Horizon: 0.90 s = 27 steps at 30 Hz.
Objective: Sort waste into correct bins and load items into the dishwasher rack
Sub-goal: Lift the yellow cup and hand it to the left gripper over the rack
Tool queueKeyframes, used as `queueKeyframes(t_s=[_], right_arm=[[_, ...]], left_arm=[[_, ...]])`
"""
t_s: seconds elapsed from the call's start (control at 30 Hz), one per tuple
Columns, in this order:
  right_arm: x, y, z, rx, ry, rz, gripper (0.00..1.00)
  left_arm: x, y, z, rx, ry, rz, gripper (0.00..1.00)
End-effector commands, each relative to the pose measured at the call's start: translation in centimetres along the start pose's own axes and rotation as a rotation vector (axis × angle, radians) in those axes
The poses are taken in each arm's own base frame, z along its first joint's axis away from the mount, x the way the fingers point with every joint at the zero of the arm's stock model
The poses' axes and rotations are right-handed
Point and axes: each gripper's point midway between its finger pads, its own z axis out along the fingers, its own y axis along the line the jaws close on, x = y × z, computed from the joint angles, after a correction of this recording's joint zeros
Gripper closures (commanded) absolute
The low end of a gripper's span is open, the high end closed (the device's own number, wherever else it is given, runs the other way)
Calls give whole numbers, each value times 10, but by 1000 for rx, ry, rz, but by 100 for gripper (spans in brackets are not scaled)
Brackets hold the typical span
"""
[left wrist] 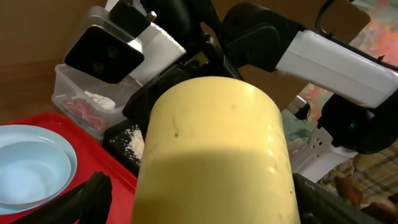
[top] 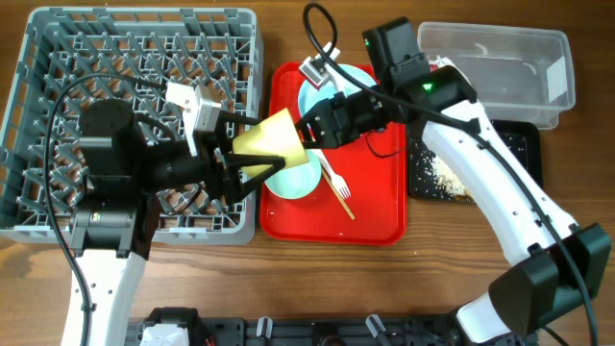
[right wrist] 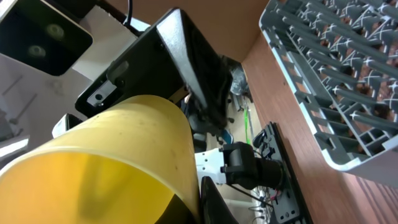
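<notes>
The small yellow cup hangs on its side above the left edge of the red tray, between both grippers. My right gripper pinches its rim, one finger inside and one outside, as the right wrist view shows on the cup. My left gripper straddles the cup's base. In the left wrist view red tray shows between its left finger and the cup. The dishwasher rack is at the left.
The red tray holds a pale bowl, another dish, a white fork and a wooden stick. The clear tub holds the wrapper. The black tray holds rice scraps.
</notes>
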Motion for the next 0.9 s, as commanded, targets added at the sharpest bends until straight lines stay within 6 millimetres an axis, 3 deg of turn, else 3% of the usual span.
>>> queueKeyframes(t_s=[0.0,0.67,0.87], right_arm=[[0,1,2,-19,6,5,96],[-10,-1,-7,-12,-24,0,96],[-9,-1,-6,-10,-23,8,96]], left_arm=[[-3,-5,1,16,0,15,15],[-6,-3,0,4,-8,29,11],[-6,-3,0,4,-8,29,19]])
